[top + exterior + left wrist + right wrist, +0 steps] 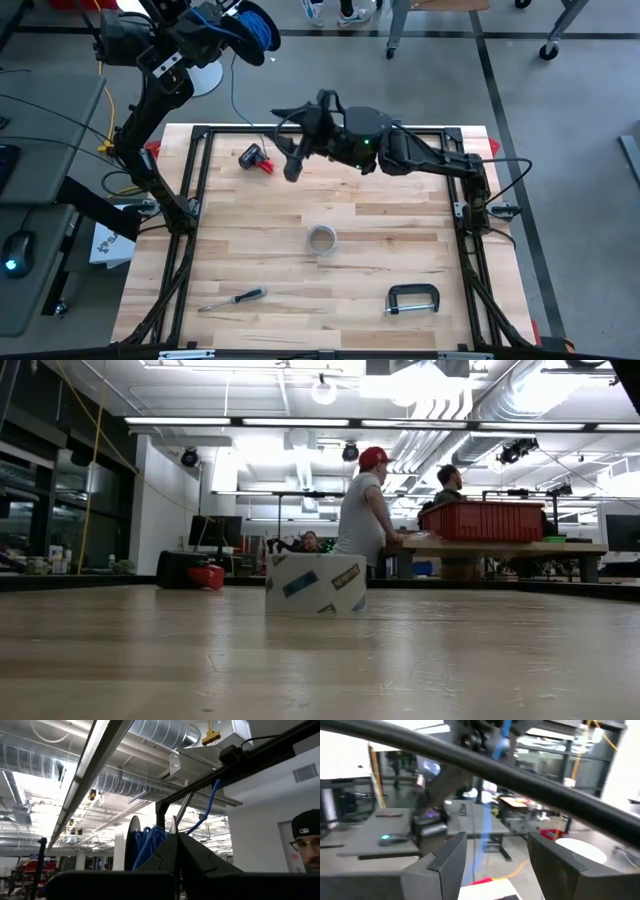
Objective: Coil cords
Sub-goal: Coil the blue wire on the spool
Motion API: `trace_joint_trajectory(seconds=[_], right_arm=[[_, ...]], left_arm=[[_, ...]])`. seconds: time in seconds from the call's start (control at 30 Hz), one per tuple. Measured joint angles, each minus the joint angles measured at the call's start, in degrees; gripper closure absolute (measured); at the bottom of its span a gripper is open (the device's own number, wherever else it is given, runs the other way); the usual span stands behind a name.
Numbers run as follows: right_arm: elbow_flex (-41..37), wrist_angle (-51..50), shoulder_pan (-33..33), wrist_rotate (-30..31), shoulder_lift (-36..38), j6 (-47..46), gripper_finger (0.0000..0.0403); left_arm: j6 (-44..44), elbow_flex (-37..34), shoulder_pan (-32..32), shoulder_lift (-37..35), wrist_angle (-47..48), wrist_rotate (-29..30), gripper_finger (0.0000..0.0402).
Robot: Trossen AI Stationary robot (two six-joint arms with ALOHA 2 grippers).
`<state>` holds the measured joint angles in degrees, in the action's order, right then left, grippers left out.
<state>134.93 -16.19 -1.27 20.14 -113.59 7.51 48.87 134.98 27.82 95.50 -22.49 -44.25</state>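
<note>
Left tool (179, 851) was raised well above the far left corner of the bench (400, 230), fingers pressed together, and a spool wound with blue cord (262, 28) was held at it; the left wrist view showed the blue loops (150, 840) right behind the shut fingertips, so the tool was likely pinching the spool's rim, though the exact contact could not be made out. From the spool a single blue strand (234, 85) dropped toward the bench's far edge. Right tool (497, 852) was stretched across the far side of the bench toward that strand, fingers about half open, and in its wrist view the blue line (482, 835) ran down between the two fingers without either one touching it. Judged reading: the left arm held the spool high to keep the tail taut and clear, while the right stood ready to catch the tail for another wrap. No pale grey cord could be seen. On the bench lay a roll of tape (321, 240), a screwdriver (232, 299), a clamp (412, 299) and a red and black tool-like object (256, 159), all well apart from both arms. People stood beyond the bench in the low view.
</note>
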Motion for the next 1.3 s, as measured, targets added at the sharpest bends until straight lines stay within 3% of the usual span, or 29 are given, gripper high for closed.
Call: trace_joint_trajectory(seconds=[0.3, 0.53, 0.73, 1.0, 1.13, 1.3], right_arm=[[0.0, 0.96, -0.75, -1.54, -0.01, -0.65, 0.0199], [0.0, -1.84, -0.02, 3.09, -0.05, -1.01, 0.0199], [0.0, -5.15, 0.27, 2.18, -0.07, -1.07, 0.0202], [0.0, -4.72, 0.45, 0.0, -0.86, -2.1, 0.0298], [0.0, -4.59, 0.14, 0.8, -1.01, -1.86, 0.0383], [0.0, -6.36, -0.46, 2.52, -0.43, -2.12, 0.04]], left_arm=[[0.36, 0.0, -0.15, 0.02, 0.1, 1.57, 0.0397], [-0.44, 0.0, -1.76, 0.04, 0.1, 2.91, 0.0397], [-1.56, 0.0, -2.11, 0.04, 0.1, 3.28, 0.0397], [-2.12, 0.0, -2.18, 0.07, 0.14, 4.04, 0.0397], [-2.62, 0.0, -2.18, 0.07, 0.12, 4.04, 0.0397], [-2.61, 0.0, -1.49, 0.07, 0.12, 4.04, 0.0397]])
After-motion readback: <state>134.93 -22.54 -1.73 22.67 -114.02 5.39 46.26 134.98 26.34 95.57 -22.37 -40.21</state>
